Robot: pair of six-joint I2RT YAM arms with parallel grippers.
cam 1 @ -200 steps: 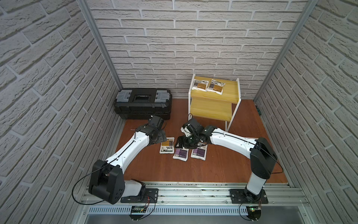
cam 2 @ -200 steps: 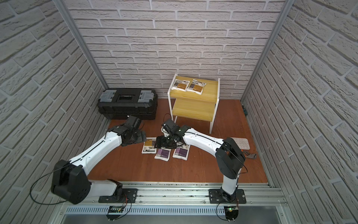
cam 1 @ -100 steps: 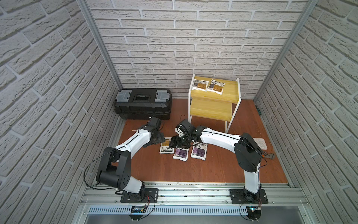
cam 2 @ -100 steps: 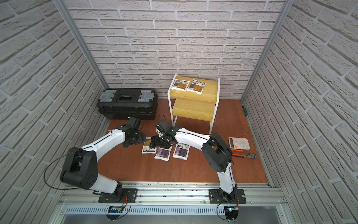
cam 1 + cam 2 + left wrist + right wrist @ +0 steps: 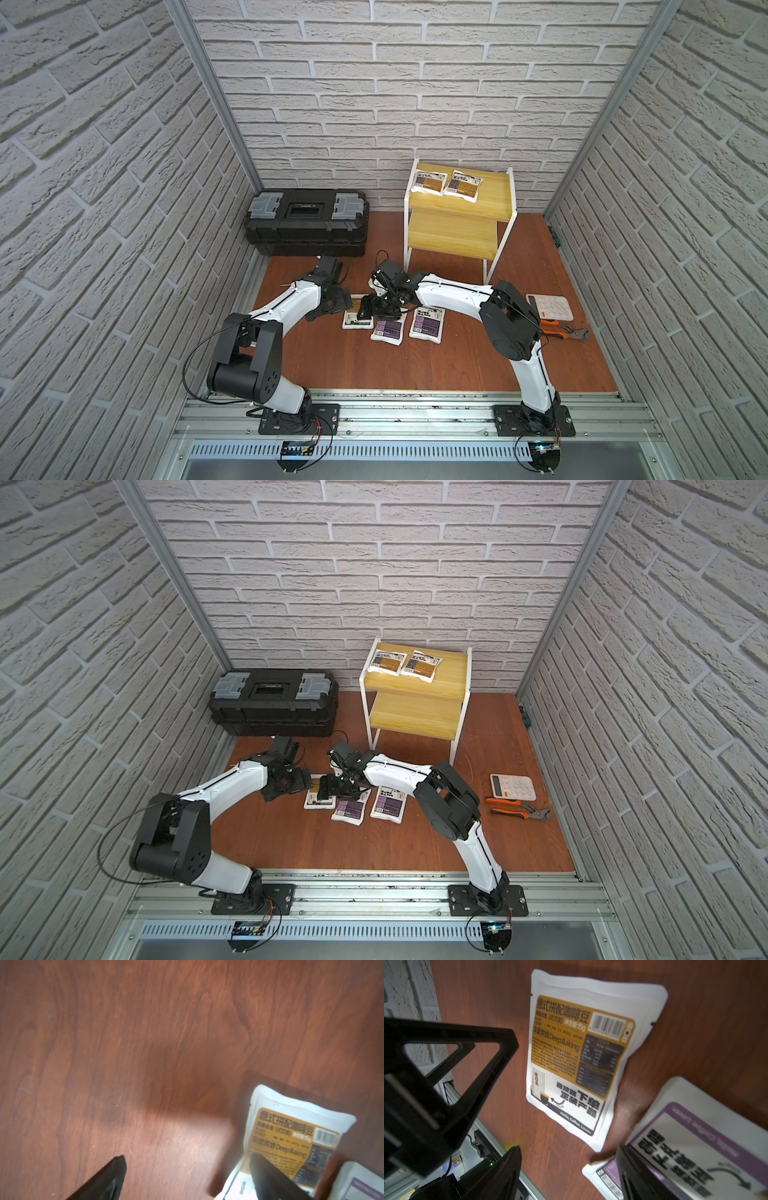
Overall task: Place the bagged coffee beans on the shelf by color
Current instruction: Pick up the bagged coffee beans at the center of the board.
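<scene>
Arms [image 5: 449, 291] reach low over yellow pouch [image 5: 356, 322], jaws spread.

Body check. My left arm [image 5: 286, 305] and right arm [image 5: 449, 291] have glossy white link shells and matte black joint housings [image 5: 249, 357], rounded and bulky, the largest dotted with small round recesses. A thin black cable [image 5: 185, 368] loops loose beside the left arm's lower housing, and finer black lines run along the white shells (the same on both arms). Each arm has a flat black base plate [image 5: 297, 419] with screw heads showing on top. On the left gripper [image 5: 189, 1158] and right gripper [image 5: 569, 1149], the fingers [image 5: 506, 1172] are plain black, faintly glossy, tapering to wedge points.
</scene>
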